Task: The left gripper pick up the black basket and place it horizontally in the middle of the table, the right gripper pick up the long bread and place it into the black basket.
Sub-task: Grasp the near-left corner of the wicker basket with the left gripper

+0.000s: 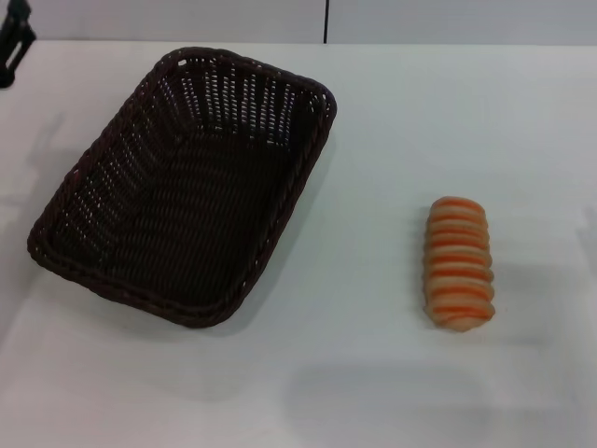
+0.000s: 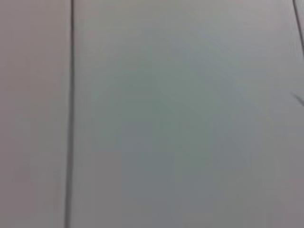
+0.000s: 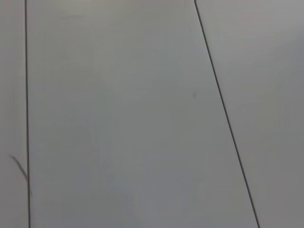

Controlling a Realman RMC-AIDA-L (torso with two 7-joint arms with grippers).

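Left gripper: you only get a black sliver of it at the far left corner of the head view, beyond the far left end of the basket and well apart from it. Can't tell whether it's spread or pressed together. It's holding nothing you can see. Right gripper: out of view in all three cameras, so its state can't be told either.

The large rectangular dark brown-black woven wicker basket sits flat on the plain white tabletop, open side up, nothing inside. Its long axis runs skewed: near end swung to your left, far end to your right.

The small oblong tan bread roll with orange crosswise stripes lies on the tabletop to the right of the basket, well apart from it and level with the basket's near half. Its long axis runs roughly near-to-far, and nothing is touching it.

Left wrist camera gives only a plain grey surface with a thin dark seam. Right wrist camera gives the same kind of grey panel crossed by a slanted dark line.
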